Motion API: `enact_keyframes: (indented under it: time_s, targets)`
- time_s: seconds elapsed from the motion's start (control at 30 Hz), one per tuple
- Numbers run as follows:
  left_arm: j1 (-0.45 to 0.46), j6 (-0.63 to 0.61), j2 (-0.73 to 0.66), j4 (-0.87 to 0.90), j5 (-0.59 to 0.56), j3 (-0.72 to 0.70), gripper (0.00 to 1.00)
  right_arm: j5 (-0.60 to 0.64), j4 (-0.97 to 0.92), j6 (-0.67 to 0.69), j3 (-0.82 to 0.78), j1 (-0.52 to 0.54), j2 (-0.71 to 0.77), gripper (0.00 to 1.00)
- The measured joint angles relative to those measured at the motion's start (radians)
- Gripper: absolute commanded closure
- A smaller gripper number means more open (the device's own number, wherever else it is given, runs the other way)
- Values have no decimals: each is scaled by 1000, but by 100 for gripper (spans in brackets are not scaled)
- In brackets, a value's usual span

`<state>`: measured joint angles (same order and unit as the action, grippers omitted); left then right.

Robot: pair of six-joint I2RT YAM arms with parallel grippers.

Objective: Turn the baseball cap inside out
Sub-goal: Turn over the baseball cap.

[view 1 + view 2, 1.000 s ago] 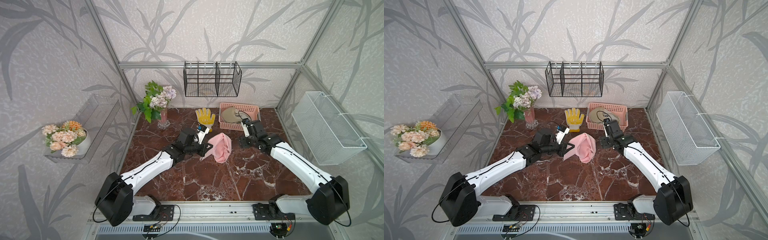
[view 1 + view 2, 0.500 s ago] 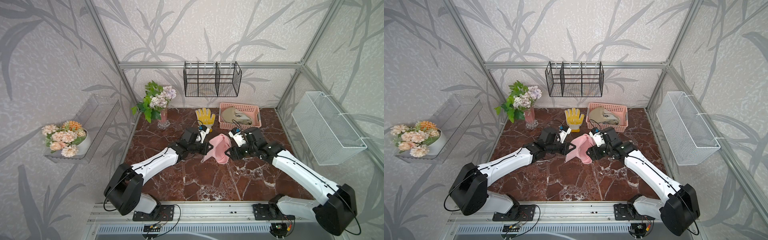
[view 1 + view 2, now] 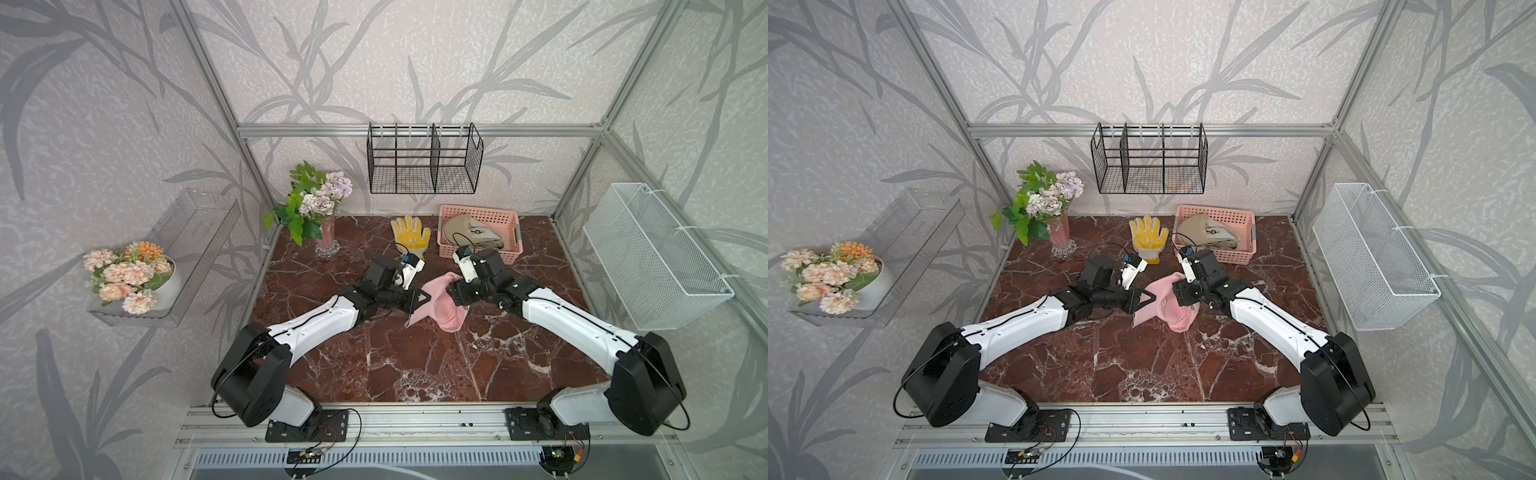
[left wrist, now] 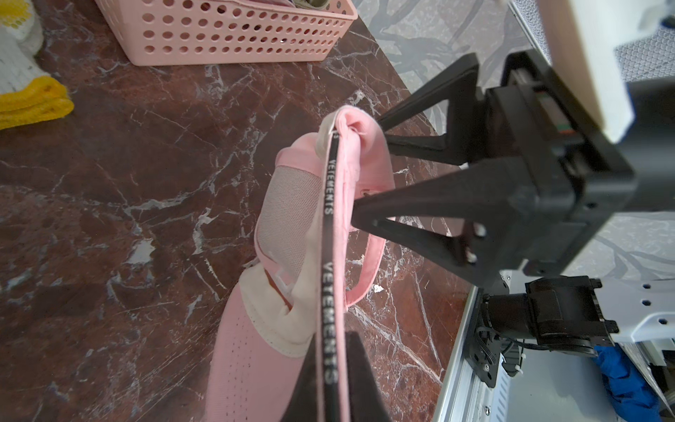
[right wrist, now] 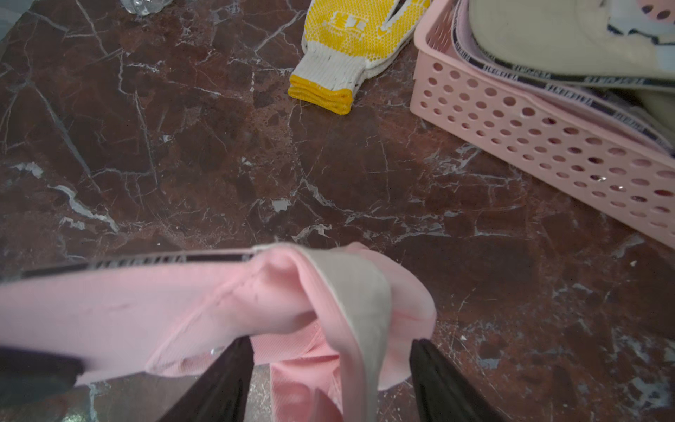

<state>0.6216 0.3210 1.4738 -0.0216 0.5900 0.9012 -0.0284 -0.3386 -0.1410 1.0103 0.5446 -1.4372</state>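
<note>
Mid-frame, I am pinching the cap (image 3: 451, 319) in the left gripper (image 3: 424, 298), the right gripper (image 5: 330, 343) straddling its rim, jaws apart.

On the marble tabletop (image 3: 415, 365) you have a pink perforated basket (image 3: 494, 212) at the back edge, toward the right corner, with a beige cap (image 3: 469, 232) lying inside it. Just to the left of the basket you see a yellow work glove (image 3: 409, 237) lying flat, fingers toward the back edge. Near the back left corner your glass vase (image 3: 326, 241) of pale flowers (image 3: 320, 199) stands upright. A black wire rack (image 3: 422, 166) hangs on the back wall and a white mesh basket (image 3: 652, 257) on the right wall. On the left wall a clear shelf (image 3: 195, 224) carries a white pot (image 3: 168, 286) of peach blooms (image 3: 120, 270).
</note>
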Motion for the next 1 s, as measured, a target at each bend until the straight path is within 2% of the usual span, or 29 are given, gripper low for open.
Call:
enact_keyframes:
  time_s: [0.03,0.07,0.13,0.23,0.33,0.53,0.57,0.67,0.77,0.87,1.0]
  targets:
    - [-1,-5,0,-12,5,-8,86,-4,1,6,10,-2,-20,77]
    - [-2,-7,0,-25,9,-16,79,-7,3,9,17,-3,-37,86]
    - [-2,-14,0,-55,18,-42,67,-17,11,7,21,-11,-61,95]
    - [-2,-11,1,-113,25,-105,52,-41,35,-13,13,-25,-69,100]
    - [-2,6,1,-185,33,-181,48,-61,68,-37,-5,-32,-67,100]
    - [-2,55,-12,-357,34,-302,61,-89,94,-65,-26,-33,-67,100]
    - [-2,63,-18,-388,32,-317,68,-94,96,-68,-26,-33,-67,100]
    - [-2,77,-24,-452,28,-330,99,-108,98,-72,-26,-34,-67,92]
    - [-2,77,-24,-480,30,-329,100,-107,97,-72,-26,-37,-67,86]
    - [1,80,-24,-460,27,-322,100,-79,85,-71,-26,-48,-66,85]
    - [1,82,-24,-344,27,-264,100,0,47,-69,-26,-82,-66,71]
